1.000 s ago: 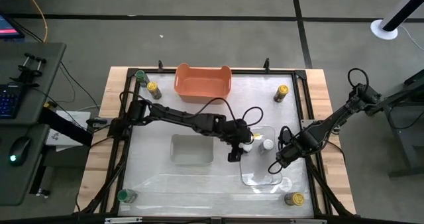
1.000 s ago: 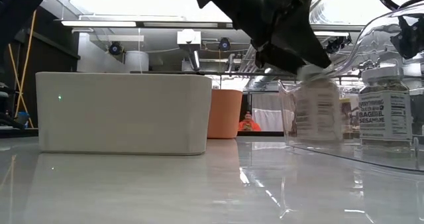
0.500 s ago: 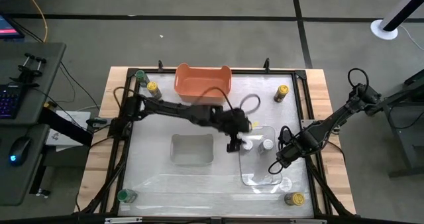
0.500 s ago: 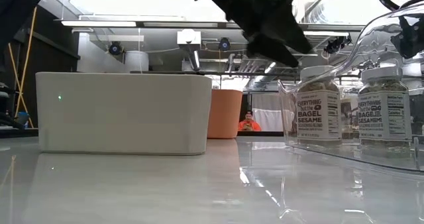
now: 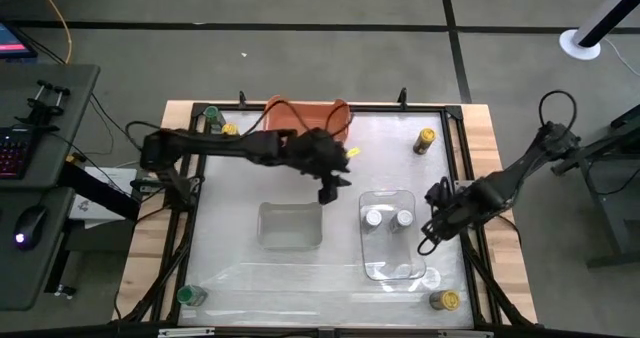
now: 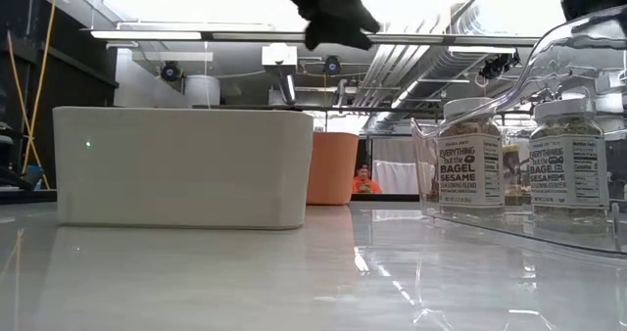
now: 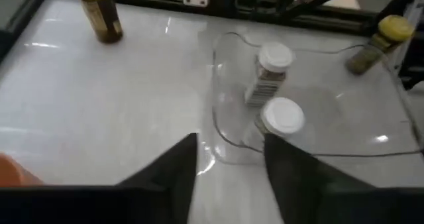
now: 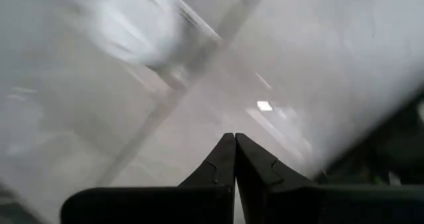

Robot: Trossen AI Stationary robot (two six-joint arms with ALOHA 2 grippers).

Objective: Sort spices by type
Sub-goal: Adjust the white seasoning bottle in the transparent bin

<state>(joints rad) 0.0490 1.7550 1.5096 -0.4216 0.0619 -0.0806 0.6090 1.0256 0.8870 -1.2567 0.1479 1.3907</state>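
While two white-capped spice jars (image 5: 373,218) stand upright side by side in the clear plastic tray (image 5: 389,269) right of centre, the left gripper (image 5: 331,185) hangs above the table to the tray's far left, between it and the orange plastic bin (image 5: 338,114) at the far edge. Its fingers (image 7: 171,166) stand apart with nothing between them, and it looks back at the two jars. Both carry the same bagel-sesame label in the low view, so grouping them in one tray is most likely the sort by type.

The right gripper (image 8: 234,151) is pressed closed and empty, well above the table at the clear tray's right edge. It may have been steadying the tray, though contact cannot be made out.

The other jars stand outside the trays, at the table's edges:
- a yellow-capped jar (image 5: 425,140) at the far right;
- another yellow-capped jar (image 5: 443,300) at the near right corner;
- a third yellow-capped jar (image 5: 230,130) beside a green-capped jar (image 5: 212,113) at the far left corner;
- a second green-capped jar (image 5: 187,295) at the near left corner.

The pale grey rectangular tray (image 5: 290,225) left of the clear one shows nothing inside, and so does the visible part of the bin. They are probably meant for the yellow and green types. Most of the sort looks undone.
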